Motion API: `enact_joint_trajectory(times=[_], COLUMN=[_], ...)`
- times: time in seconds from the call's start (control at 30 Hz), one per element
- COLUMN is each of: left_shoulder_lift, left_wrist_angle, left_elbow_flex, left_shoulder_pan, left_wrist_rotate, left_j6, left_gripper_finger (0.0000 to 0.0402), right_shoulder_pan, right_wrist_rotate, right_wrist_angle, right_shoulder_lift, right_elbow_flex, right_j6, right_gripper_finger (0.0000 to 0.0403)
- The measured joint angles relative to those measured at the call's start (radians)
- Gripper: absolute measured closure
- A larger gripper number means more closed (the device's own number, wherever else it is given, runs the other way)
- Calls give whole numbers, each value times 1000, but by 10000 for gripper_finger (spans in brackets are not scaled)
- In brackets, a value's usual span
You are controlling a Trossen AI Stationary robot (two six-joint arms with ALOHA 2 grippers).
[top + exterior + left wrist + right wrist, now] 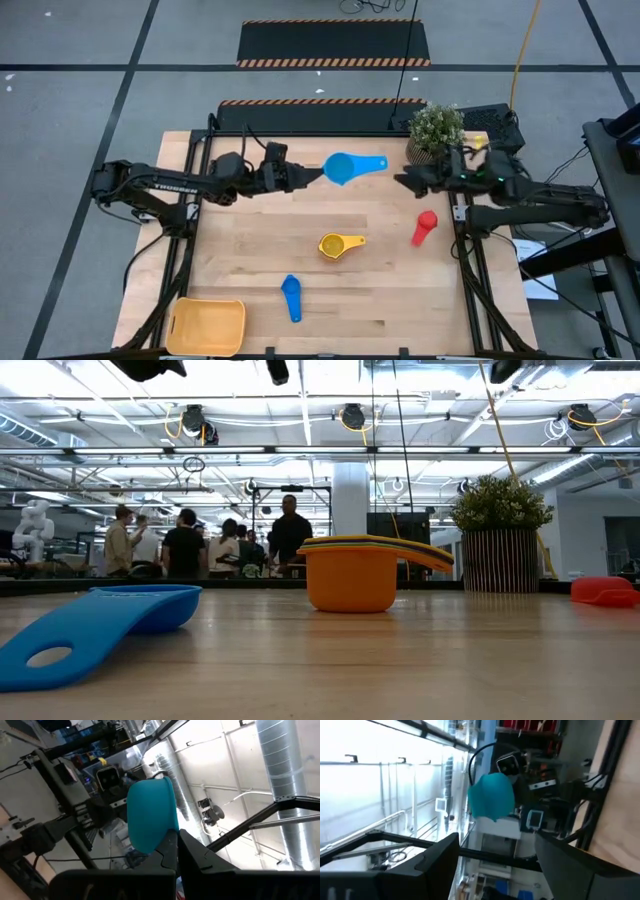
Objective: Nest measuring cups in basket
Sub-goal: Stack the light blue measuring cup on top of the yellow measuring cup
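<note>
A large blue measuring cup hangs in the air over the far middle of the table, with my left gripper shut on it. It fills the middle of the left wrist view. My right gripper stands open just right of the cup's handle, facing it without touching; the cup shows ahead of its spread fingers. A stack of nested cups, orange outermost, stands on the table's middle. A red cup and a small blue cup lie on the wood. The yellow-orange basket sits at the near left corner. My left gripper pinches the blue cup's bowl wall at its rim, on the side away from the handle, between its two fingers. The fingers come roughly level from the table's left. The cup is lifted clear of the table, its handle pointing toward the table's right.
A potted plant stands at the far right corner, close behind my right gripper. The small blue cup lies between the cup stack and the basket. People stand in the room beyond the table.
</note>
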Motion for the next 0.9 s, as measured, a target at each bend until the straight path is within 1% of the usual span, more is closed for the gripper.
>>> enact_joint_trajectory(times=[0.13, 0.23, 0.33, 0.6, 0.7, 0.8, 0.9], left_shoulder_lift=[0, 0, 0, 0, 0, 0, 0], left_wrist_angle=[-12, -25, -33, -57, -75, -81, -81], left_elbow_flex=[0, 0, 0, 0, 0, 0, 0], left_shoulder_pan=[-15, -20, -21, -19, -8, 6, 22], left_wrist_rotate=[-11, -12, -12, -19, -23, -23, -21], left_j6=[0, -2, -2, -3, -14, -29, -39], left_gripper_finger=[401, 401, 401, 401, 401, 401, 401], right_shoulder_pan=[-51, -81, -104, -139, -148, -155, -162], right_wrist_rotate=[-121, -169, -166, -167, -167, -169, -193], right_wrist_angle=[163, 269, 328, 348, 352, 352, 351], right_shoulder_lift=[123, 185, 211, 218, 218, 218, 218], right_elbow_flex=[0, -2, -1, -1, -1, -1, -1], right_j6=[33, 59, 65, 41, 21, -1, -16], right_gripper_finger=[149, 149, 149, 151, 167, 195, 225])
